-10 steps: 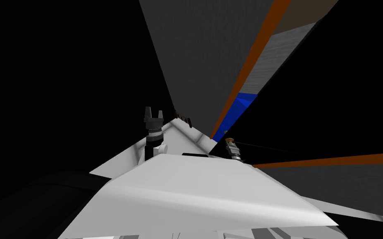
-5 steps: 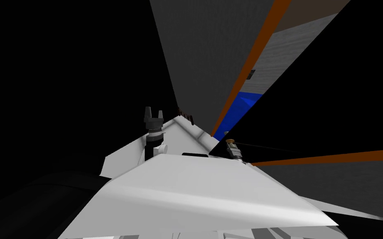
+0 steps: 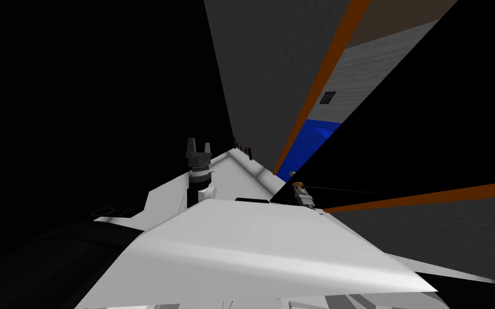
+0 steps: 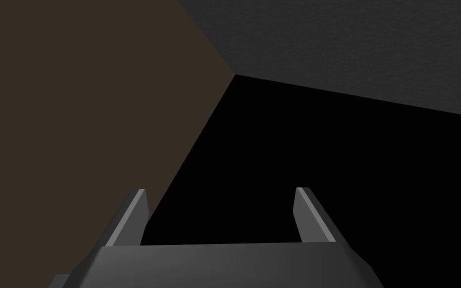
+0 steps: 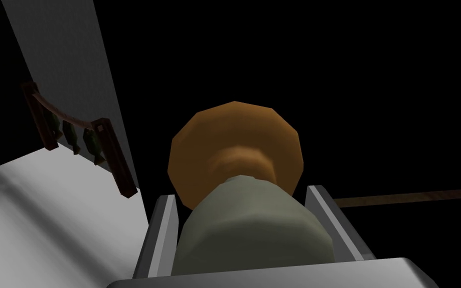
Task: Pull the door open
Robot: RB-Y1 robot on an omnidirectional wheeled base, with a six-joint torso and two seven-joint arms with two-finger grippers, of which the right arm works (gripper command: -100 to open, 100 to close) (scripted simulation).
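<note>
**Grip status: right claw (image 5: 240, 195) pinching round grey-green door knob (image 5: 234, 142), left claw (image 3: 198, 146) spread**

The right claw holds the grey-green door knob. Both fingers (image 5: 160, 235) press the knob's sides. The knob's orange-brown base plate is just past the fingertips, with a black area behind it. In the head view, claw and knob sit just right of centre in the lower half.

The left claw is upright left of centre in the head view, well apart from the knob, with its fingers wide apart.

A dark brown rack of small green fish (image 5: 74, 135) hangs on the grey wall (image 5: 64, 60) beside the right claw. An orange-brown trim strip (image 3: 324, 91) runs diagonally toward the upper right. A blue patch (image 3: 316, 137) lies near its lower end.
</note>
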